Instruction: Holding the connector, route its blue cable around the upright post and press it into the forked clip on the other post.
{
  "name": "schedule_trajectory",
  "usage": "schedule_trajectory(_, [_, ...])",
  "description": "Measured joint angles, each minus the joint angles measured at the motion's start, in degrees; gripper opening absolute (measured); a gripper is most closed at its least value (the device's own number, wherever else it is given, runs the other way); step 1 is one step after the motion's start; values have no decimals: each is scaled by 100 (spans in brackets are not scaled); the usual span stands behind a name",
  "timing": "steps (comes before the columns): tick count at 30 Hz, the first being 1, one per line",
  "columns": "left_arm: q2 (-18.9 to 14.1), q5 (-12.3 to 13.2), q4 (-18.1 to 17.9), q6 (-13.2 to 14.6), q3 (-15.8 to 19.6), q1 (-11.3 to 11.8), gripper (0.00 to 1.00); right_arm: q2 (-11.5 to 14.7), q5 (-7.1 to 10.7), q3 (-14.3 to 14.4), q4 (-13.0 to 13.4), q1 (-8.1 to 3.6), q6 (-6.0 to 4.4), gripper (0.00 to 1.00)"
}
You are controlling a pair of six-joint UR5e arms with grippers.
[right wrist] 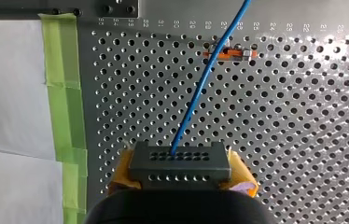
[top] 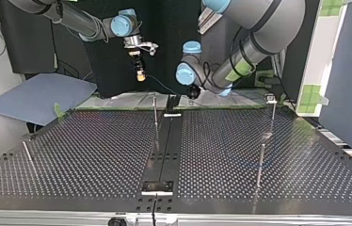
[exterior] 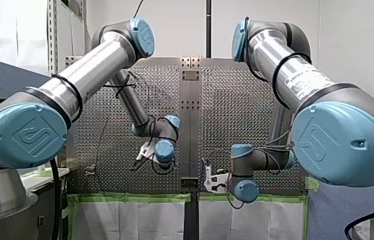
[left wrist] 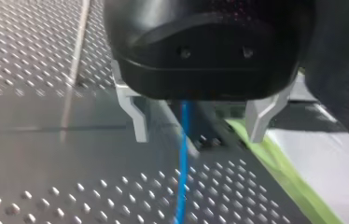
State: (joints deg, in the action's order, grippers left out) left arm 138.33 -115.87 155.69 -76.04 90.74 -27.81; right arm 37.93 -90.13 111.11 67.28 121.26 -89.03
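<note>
Blue cable [left wrist: 182, 158] | between left claw's [left wrist: 198, 137] fingers [left wrist: 137, 119] (wrist view) | right claw [right wrist: 182, 179] grips connector [right wrist: 180, 161]

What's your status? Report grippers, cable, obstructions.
Right gripper jaws shut on connector. Left gripper jaws open, blue cable passing between them, ungripped. No obstruction visible.
</note>
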Motion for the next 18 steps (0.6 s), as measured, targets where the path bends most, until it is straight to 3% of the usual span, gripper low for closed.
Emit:
schedule_trajectory(5, [2,190,-60,-299,9,-40,100,0,3,-26,-104,1,6,0])
schedule_trajectory(18, [4,563,-62,-739,11,-133,100,0,39,-63,-190,2,69,0])
